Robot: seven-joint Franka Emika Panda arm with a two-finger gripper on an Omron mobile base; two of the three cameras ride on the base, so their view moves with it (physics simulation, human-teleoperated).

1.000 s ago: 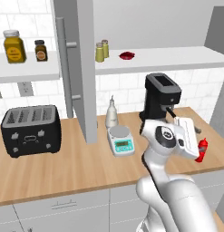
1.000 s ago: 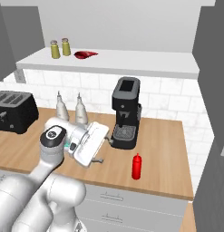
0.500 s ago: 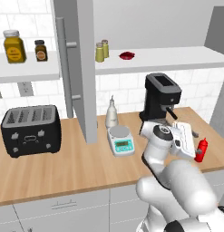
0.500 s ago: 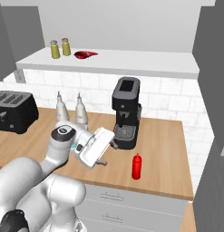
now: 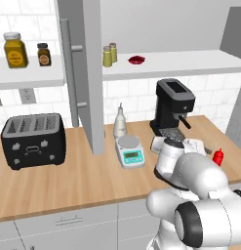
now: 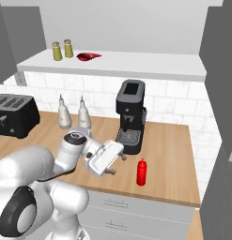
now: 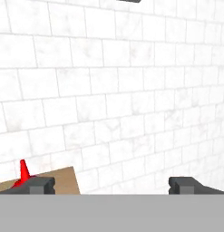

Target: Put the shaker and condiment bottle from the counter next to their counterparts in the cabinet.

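The slim red condiment bottle (image 6: 142, 172) stands on the wooden counter (image 6: 169, 154) in front of the coffee machine; in the left base view the condiment bottle (image 5: 218, 156) is at the counter's right end. My gripper (image 6: 118, 165) hovers just left of it, open and empty. In the hand view the gripper (image 7: 112, 186) faces the tiled wall, and the bottle's red nozzle (image 7: 24, 170) pokes up by the left fingertip (image 7: 38, 185). Two small olive-yellow shakers (image 5: 110, 54) stand side by side on the cabinet's white shelf (image 5: 190, 61), next to a low dark-red item (image 5: 137, 59).
A black coffee machine (image 5: 173, 105) stands behind my hand. A small scale (image 5: 130, 150) and a white pointed bottle (image 5: 120, 124) sit mid-counter, a black toaster (image 5: 33, 140) at the left. The open grey cabinet door (image 5: 88, 73) juts out. Amber jars (image 5: 15, 50) occupy the left shelf.
My arm has swung forward and lower, and the hand has edged a little right toward the red bottle. The jaws stay open. Nothing else moved.
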